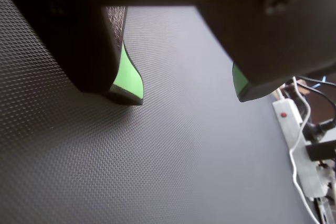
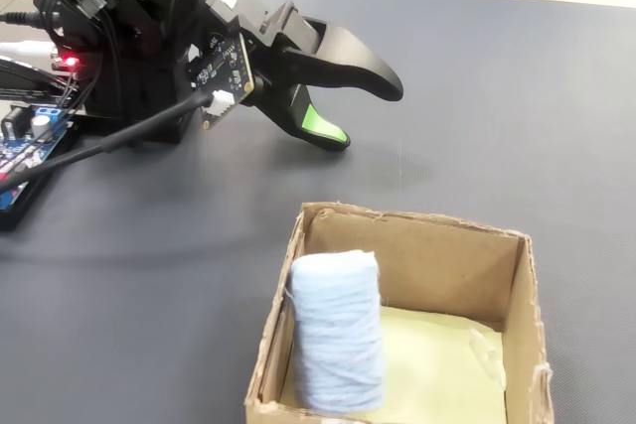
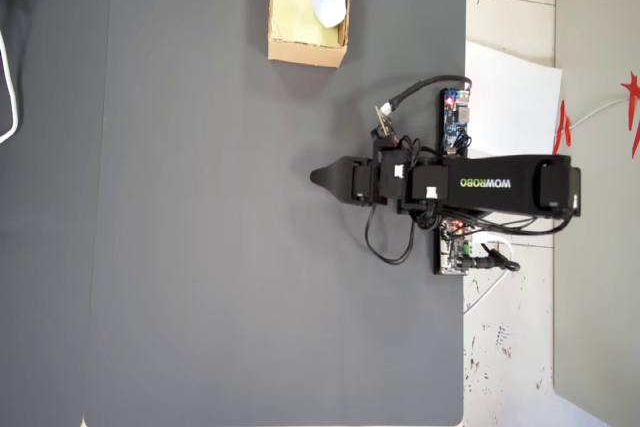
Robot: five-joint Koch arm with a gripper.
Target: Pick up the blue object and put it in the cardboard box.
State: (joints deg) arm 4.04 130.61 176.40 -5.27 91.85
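The pale blue object (image 2: pixel 338 335) stands upright inside the cardboard box (image 2: pixel 417 223), leaning against the left wall as the fixed view shows it. From overhead the blue object (image 3: pixel 328 2) sits at the right side of the box (image 3: pixel 300 51), which is at the mat's top edge. My gripper (image 2: pixel 360 111) is open and empty, hovering low over the dark mat, well away from the box. In the wrist view the gripper (image 1: pixel 186 95) shows two green-padded fingers (image 1: pixel 128 80) spread wide with only bare mat between them. Overhead, the gripper (image 3: pixel 320 177) points left.
The arm's base and circuit boards (image 3: pixel 455 117) with cables sit at the mat's right edge in the overhead view. A white power strip (image 1: pixel 294 135) with cords lies beside the mat. A white sheet (image 3: pixel 512 97) lies off the mat.
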